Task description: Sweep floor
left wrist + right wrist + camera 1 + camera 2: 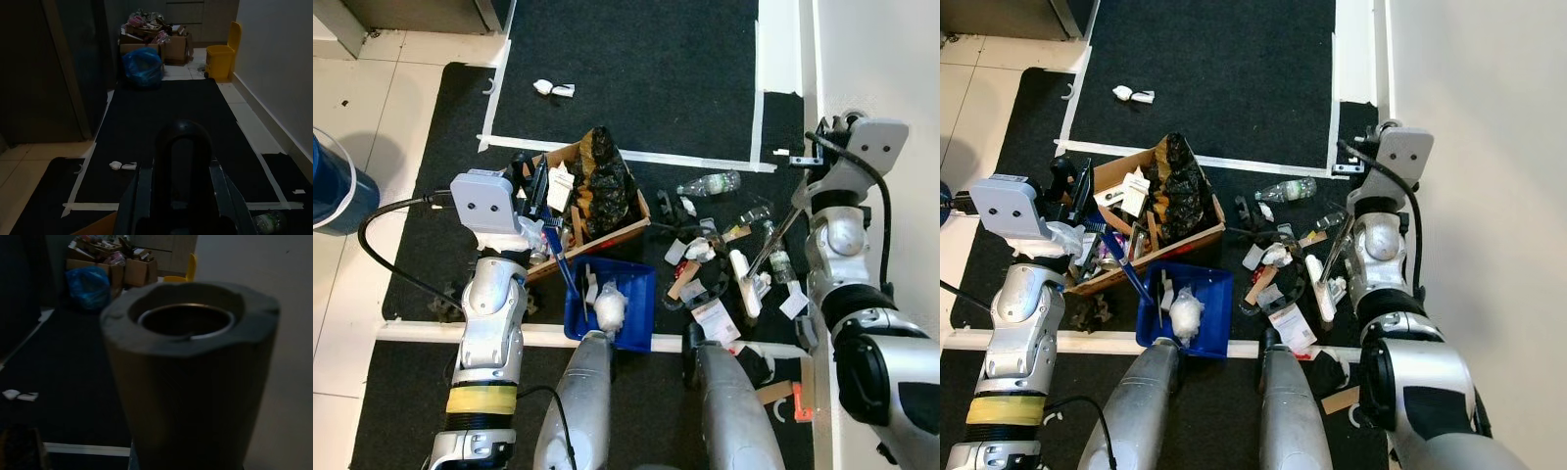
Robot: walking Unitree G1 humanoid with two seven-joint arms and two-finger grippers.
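Sweeping the litter well here means short, low strokes of the broom (745, 282) toward the blue dustpan (628, 311), which sits on the black mat (646, 69) just in front of the robot's legs and already carries a crumpled white wad (609, 307). The right pincer (818, 157) appears pressed around the top of the broom's long handle — its fingers are hidden, so the grip is a judgement. The left pincer (534, 201) holds the dustpan's upright blue handle (566, 269); I cannot tell how tightly.

Scraps lie between broom head and pan: a wooden stick (684, 280), paper bits, a card (716, 320). A clear plastic bottle (709, 183) rests farther out, near the white tape line (636, 155), and a white scrap (553, 88) lies well beyond it. A cardboard box (592, 201) of rubbish stands touching the pan's far side.

Keep the pan lip flat on the mat — otherwise light paper may slide under it.
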